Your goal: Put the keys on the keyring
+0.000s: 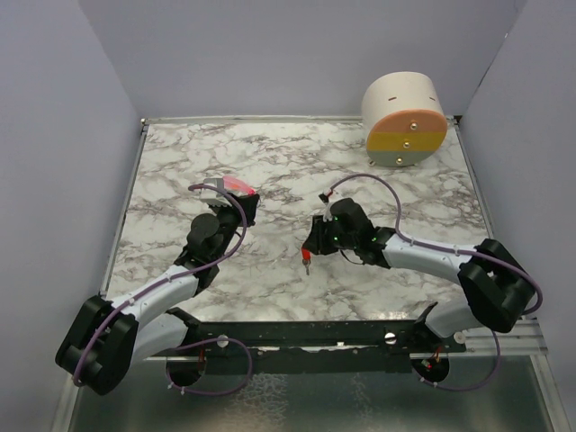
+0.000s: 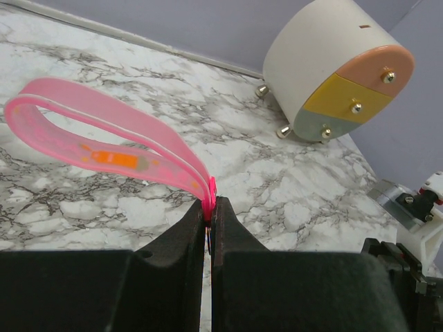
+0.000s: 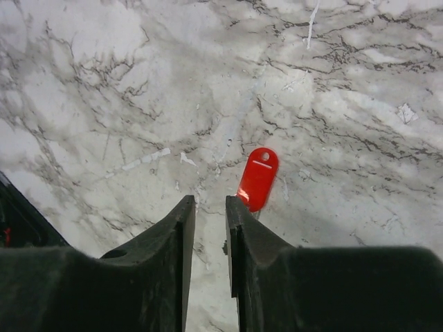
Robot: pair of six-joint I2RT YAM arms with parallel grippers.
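Holding keyring (image 2: 118, 159) in L claw (image 2: 210, 205), shut tight on the end of its pink loop, w/ the loop up in the air, off the worktop (image 2: 291, 187). Can't see the little metal ring, maybe hidden down betw. the fingers. On the other side: R claw (image 3: 210, 200) low over the worktop, open just a bit, nothing in the gap. Red key (image 3: 258, 176) flat on the worktop, just beside the tip of one finger, not betw. the two. Silver end tucked behind that tip, so can't tell if touching. Step in hand, at a guess: picking up the key, not got yet. Next: slide R claw sideways to get the red head into the gap, then close & lift. Tiny & flat, so easy to push away or miss. Best to go slow. After that: bring key over to L claw & get the ring through the hole in the red head. Need to have the ring showing first.
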